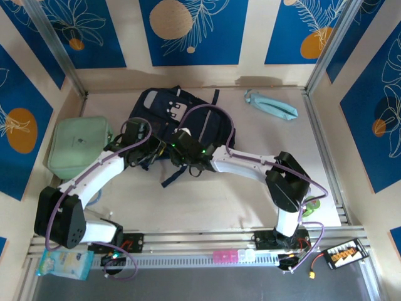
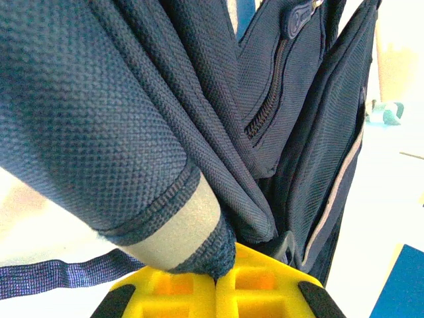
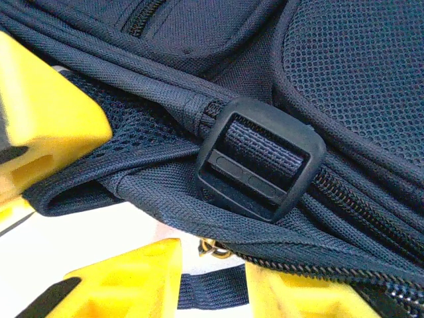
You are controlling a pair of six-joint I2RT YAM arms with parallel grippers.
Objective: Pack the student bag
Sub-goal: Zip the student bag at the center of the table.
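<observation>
two tools on the student bag [image 1: 156,100]: left tool [image 2: 215,281] clamped shut on its fabric edge, right tool [image 3: 132,192] agape beside the buckle [image 3: 262,159]; seemingly the opening stage, zipper pull [image 2: 299,14] to catch next.

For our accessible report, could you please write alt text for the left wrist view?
The left tool, its yellow fingers at the bottom edge, is shut on a fold of the navy student bag. Above hang folds of its woven fabric, with a zipper and a thin light stripe toward the right.
</observation>
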